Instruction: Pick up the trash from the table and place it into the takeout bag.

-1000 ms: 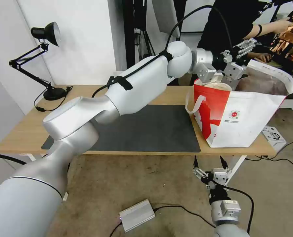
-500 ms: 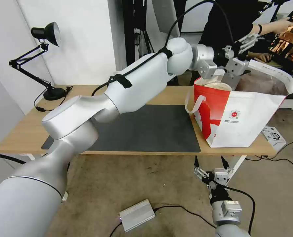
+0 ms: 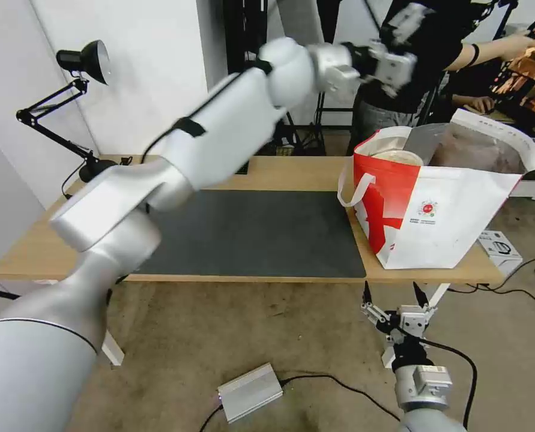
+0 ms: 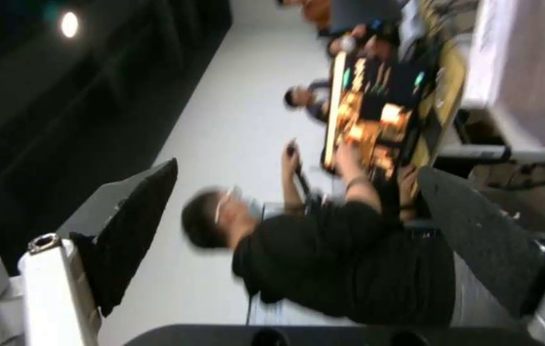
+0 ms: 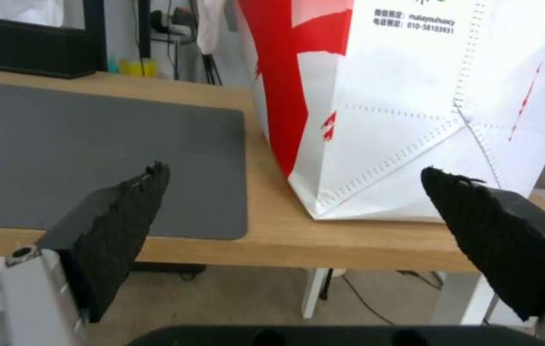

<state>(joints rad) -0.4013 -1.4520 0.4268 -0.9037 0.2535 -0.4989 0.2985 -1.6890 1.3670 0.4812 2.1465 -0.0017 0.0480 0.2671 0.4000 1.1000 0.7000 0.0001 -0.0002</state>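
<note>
The desk's mat is bare now, a beige bowl sits in the bag, my left tool hangs wide open and empty above it, right tool open below: I judge packing finished.

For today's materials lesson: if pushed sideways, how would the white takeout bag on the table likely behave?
The takeout bag looks soft-walled with creased folds, so it would probably flex and buckle. Its broad flat base on the table suggests sliding rather than tipping.
</note>
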